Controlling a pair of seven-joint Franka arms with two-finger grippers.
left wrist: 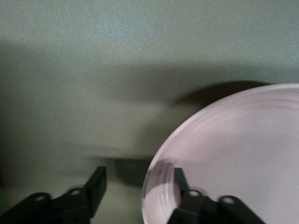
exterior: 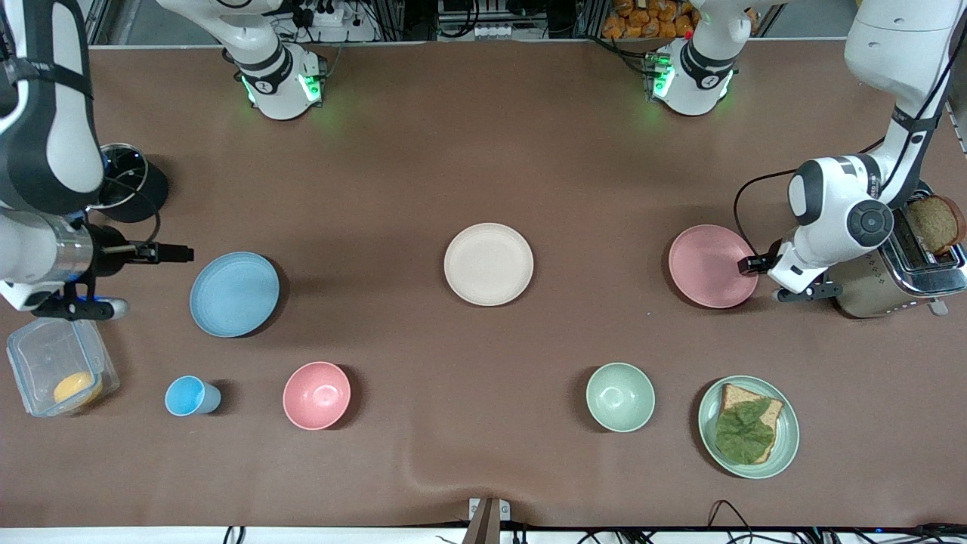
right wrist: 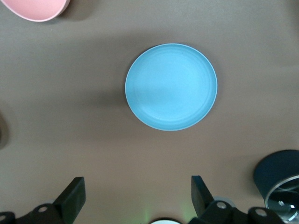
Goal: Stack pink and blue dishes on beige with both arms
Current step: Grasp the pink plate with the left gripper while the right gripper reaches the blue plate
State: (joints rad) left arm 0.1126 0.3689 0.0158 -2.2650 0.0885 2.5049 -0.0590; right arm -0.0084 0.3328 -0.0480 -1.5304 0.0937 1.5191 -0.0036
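Pink plate (left wrist: pixel 233 154) partly cut off

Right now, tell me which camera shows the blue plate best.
The right wrist view: the blue plate sits whole and large, with nothing covering it. The front view shows it whole but smaller. The left wrist view misses it.

Right claw (right wrist: pixel 135 196) fingers spread wide, above table (right wrist: pixel 70 116); blue plate (right wrist: pixel 171 87) lies apart.
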